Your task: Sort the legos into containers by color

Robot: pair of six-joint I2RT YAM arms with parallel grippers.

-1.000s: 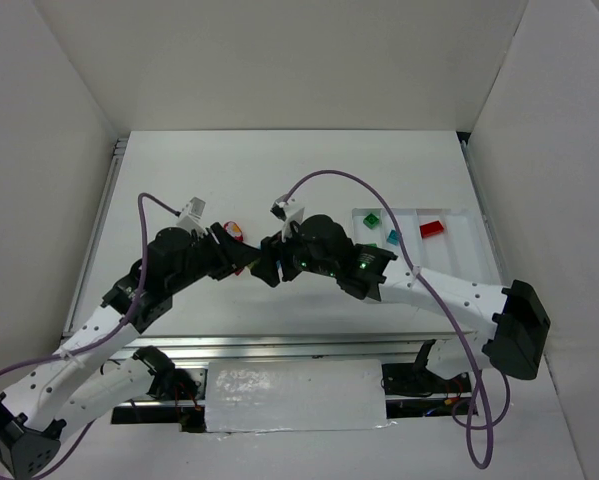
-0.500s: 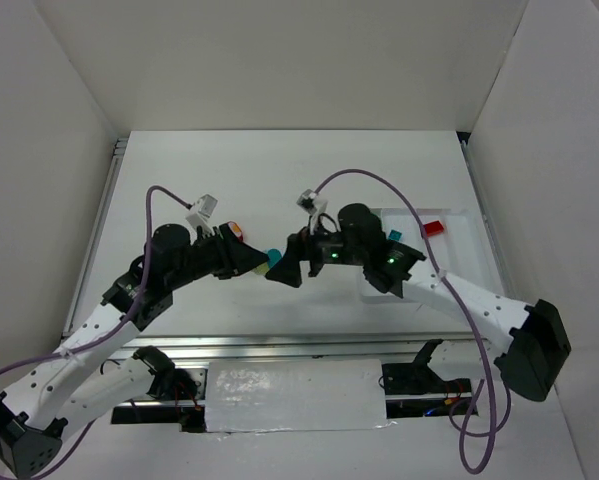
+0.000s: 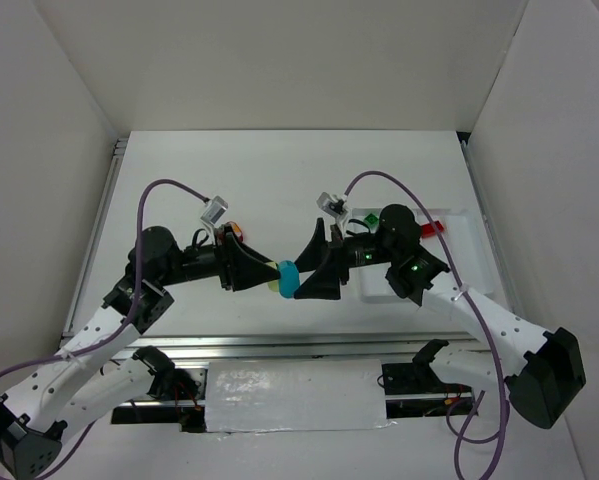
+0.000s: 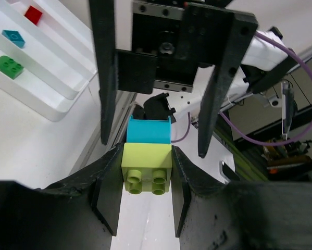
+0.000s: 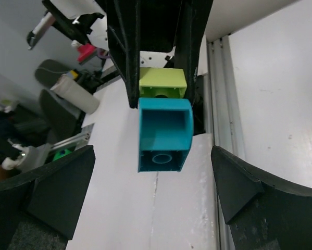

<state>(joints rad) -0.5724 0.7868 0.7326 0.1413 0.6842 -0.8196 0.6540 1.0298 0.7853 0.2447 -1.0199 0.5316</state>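
Legos joined as a pair, a teal brick [image 4: 149,129] on a yellow-green brick [image 4: 147,165], hang above the table [image 3: 279,170], the yellow-green one clamped by the left gripper [image 4: 145,174], while the right gripper [image 5: 151,159] stands wide apart around the teal one.

Even, diffuse light from above makes the white table [image 3: 279,170] bright in the top view, with only faint, soft shadows beneath the 2 arms [image 3: 109,315]. In the wrist views the teal lego [image 5: 163,138] and the yellow-green lego [image 4: 147,166] are sharp, while the room behind them is blurred and dim.
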